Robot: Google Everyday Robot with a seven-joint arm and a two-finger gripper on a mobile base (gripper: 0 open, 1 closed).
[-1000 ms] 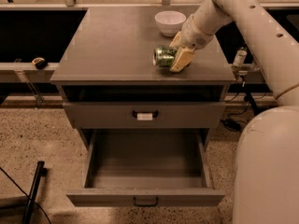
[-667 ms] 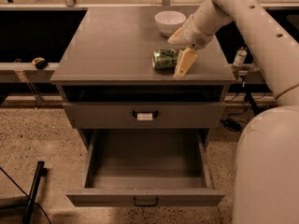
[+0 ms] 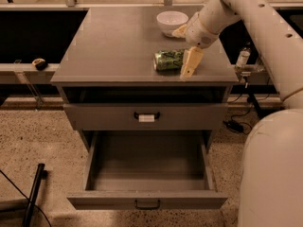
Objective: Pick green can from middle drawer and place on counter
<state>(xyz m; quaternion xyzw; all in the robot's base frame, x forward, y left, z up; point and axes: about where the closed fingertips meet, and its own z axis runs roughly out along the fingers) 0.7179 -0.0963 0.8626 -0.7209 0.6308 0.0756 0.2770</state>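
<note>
The small dark-green metal drink can (image 3: 169, 60) is laid on its side on the flat grey counter (image 3: 113, 46), near the front right corner. It is left ungripped by the cream two-finger gripper (image 3: 185, 46), spread wide just beside it. If brushed, it could be rolled off the front edge.

One green can (image 3: 169, 60), one white bowl (image 3: 172, 21), one bottle (image 3: 243, 58), two drawers (image 3: 109, 116) (image 3: 147, 200), one pair of jaws above the counter (image 3: 113, 41).

Hand (image 3: 182, 51) low, arm outstretched — fingers (image 3: 191, 63) spread
</note>
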